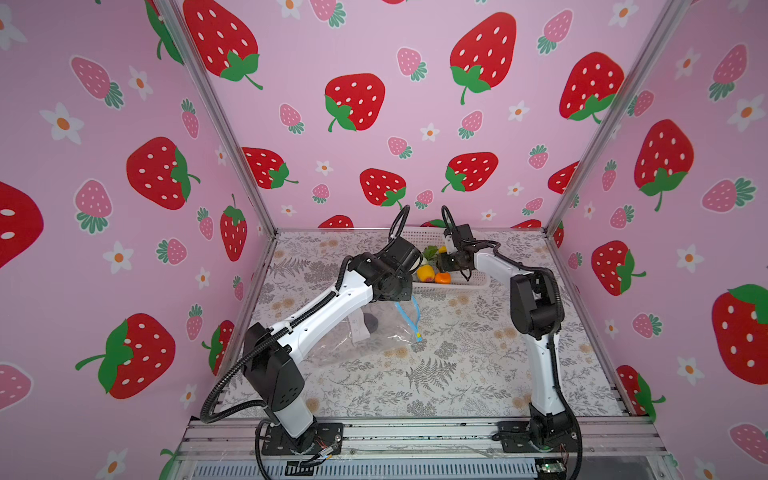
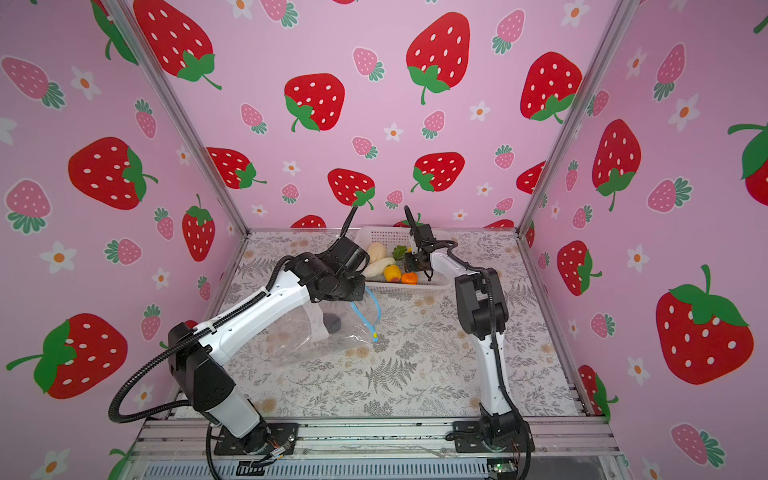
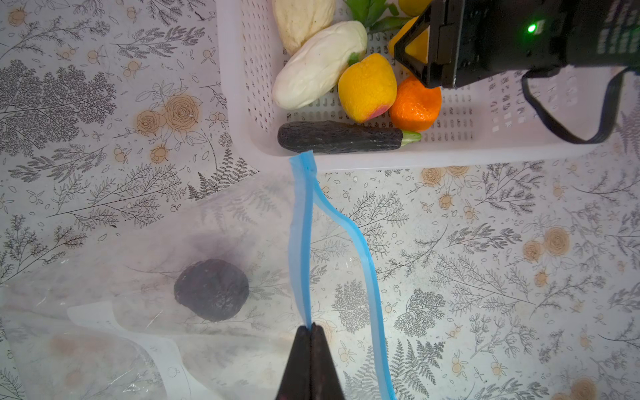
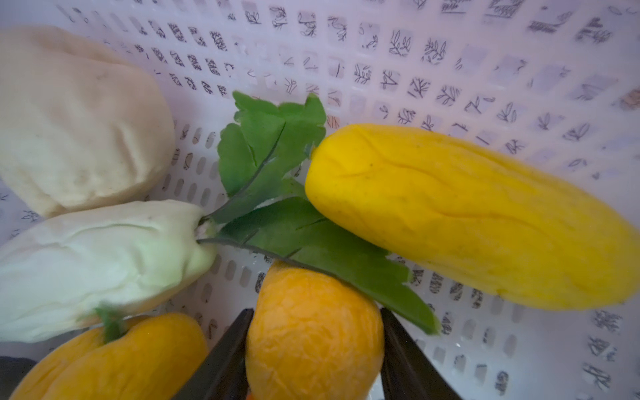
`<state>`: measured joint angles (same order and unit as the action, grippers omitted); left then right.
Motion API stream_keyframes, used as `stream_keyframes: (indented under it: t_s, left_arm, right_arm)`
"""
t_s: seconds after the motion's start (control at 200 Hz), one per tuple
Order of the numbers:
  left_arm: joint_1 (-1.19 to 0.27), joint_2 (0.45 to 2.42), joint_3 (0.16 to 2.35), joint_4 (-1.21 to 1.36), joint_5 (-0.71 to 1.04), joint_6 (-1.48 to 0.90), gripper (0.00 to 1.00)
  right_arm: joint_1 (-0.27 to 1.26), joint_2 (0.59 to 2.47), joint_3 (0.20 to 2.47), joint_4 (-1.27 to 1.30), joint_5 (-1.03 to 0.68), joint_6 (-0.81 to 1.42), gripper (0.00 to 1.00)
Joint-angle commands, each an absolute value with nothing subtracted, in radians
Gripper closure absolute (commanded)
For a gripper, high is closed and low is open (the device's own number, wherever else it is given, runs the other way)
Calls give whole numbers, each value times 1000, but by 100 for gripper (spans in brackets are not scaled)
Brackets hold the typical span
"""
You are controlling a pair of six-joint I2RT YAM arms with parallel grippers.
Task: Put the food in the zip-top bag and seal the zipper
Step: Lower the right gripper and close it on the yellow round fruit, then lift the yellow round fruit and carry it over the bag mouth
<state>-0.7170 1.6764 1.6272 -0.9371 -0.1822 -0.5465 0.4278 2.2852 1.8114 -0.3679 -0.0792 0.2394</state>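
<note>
On the left of the table (image 1: 457, 374) lies the zip-top bag (image 1: 374, 345), flat on its side with its mouth turned toward the basket (image 3: 381, 161), so that each piece has only a short way to travel. One dark round piece (image 3: 211, 289) of the food already sits inside it. The left gripper (image 3: 312, 327) is clamped tight on one lip of the zipper (image 3: 301, 242) and lifts it away from the other lip. That seems meant to hold the mouth agape as an entrance. The rest of the food waits in the basket just beyond the bag's mouth: a dark long piece (image 3: 339, 136) against the near wall, a white piece (image 4: 97, 263) and a long yellow piece (image 4: 467, 214). Farther right, the right gripper (image 4: 317, 311) reaches down into the basket with its jaws part-open astride an orange fruit (image 4: 311, 346). The inner faces sit at its sides, though I cannot tell whether they pinch it. By my reading this is the pick of the next piece, and sealing is a long way off.
</note>
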Motion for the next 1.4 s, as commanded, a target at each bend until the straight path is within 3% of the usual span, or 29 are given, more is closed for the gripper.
stream_keyframes:
  t_s: [0.0, 0.565, 0.785, 1.055, 1.395]
  left_arm:
    - [-714, 1671, 1614, -923, -193, -557, 100]
    - [-713, 1648, 1607, -899, -198, -558, 100]
    - [-714, 1640, 1605, -894, -193, -557, 100]
    - [-714, 1636, 1608, -888, -175, -557, 100]
    - [-713, 1622, 1594, -872, -165, -566, 100]
  right_arm:
    - [422, 2229, 1833, -390, -75, 239, 44]
    - [421, 2067, 1745, -394, -135, 241, 46]
    - [428, 1863, 1518, -336, -244, 277, 47]
    - [469, 1602, 1200, -192, -494, 348, 47]
    - [621, 1587, 1121, -141, -566, 333, 47]
